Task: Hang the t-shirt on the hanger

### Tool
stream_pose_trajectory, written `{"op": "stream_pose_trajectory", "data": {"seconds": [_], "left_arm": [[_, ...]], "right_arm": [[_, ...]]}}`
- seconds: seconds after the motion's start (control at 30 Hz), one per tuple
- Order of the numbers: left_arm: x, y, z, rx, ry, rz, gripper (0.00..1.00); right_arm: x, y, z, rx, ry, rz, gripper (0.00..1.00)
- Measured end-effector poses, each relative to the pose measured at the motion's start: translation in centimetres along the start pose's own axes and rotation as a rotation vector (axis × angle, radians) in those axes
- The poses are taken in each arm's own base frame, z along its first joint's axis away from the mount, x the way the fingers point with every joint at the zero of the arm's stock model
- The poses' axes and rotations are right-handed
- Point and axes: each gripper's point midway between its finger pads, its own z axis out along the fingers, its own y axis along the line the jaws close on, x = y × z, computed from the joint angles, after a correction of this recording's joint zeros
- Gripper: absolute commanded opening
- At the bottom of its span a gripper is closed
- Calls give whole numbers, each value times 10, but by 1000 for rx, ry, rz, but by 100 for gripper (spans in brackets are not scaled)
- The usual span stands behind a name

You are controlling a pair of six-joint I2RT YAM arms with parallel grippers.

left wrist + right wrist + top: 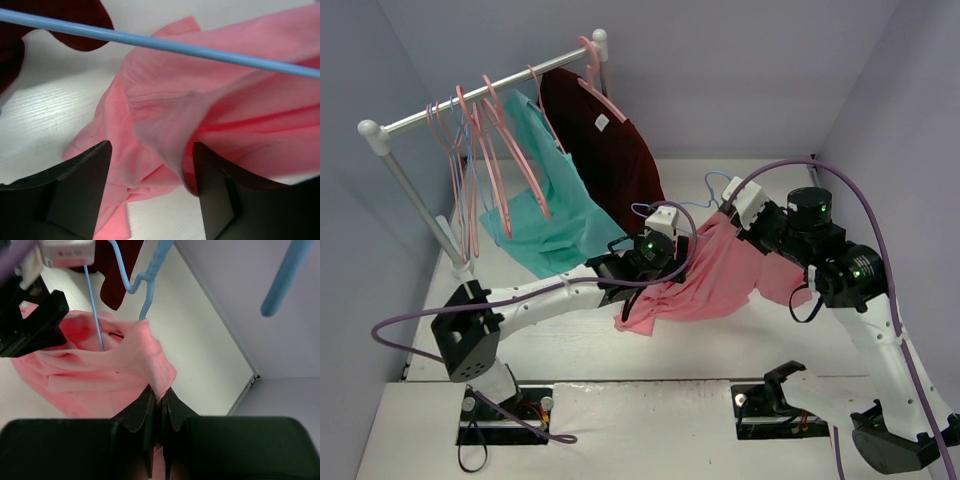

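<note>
The salmon-pink t-shirt (705,285) lies bunched on the white table between my arms. The light-blue hanger (713,187) is at its far edge, hook pointing back. My right gripper (730,216) is shut on a fold at the shirt's edge (150,357), lifting it beside the hanger's hook (146,282) and thin arm. My left gripper (668,262) is open over the shirt. In the left wrist view its jaws (151,147) stand wide apart with a hanging fold of pink cloth (165,130) between them, and the hanger's bar (165,45) crosses above.
A white clothes rail (480,95) stands at the back left with several pink hangers (485,150), a teal shirt (545,215) and a dark maroon shirt (605,140). Grey walls close in on all sides. A purple cable (850,190) loops over the right arm.
</note>
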Motion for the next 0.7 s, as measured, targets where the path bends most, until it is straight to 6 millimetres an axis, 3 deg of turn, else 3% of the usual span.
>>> {"op": "stream_pose_trajectory", "data": {"seconds": [0.07, 0.2, 0.57, 0.7], "left_arm": [[5, 6, 6, -32, 11, 14, 33], [-7, 17, 7, -76, -21, -2, 1], [-65, 87, -8, -215, -109, -73, 0], [-88, 100, -14, -243, -124, -80, 0]], "right_arm": [[0, 1, 0, -4, -2, 5, 0], [0, 3, 2, -10, -4, 8, 0], [11, 16, -8, -19, -17, 38, 0], [12, 20, -16, -13, -38, 47, 0]]}}
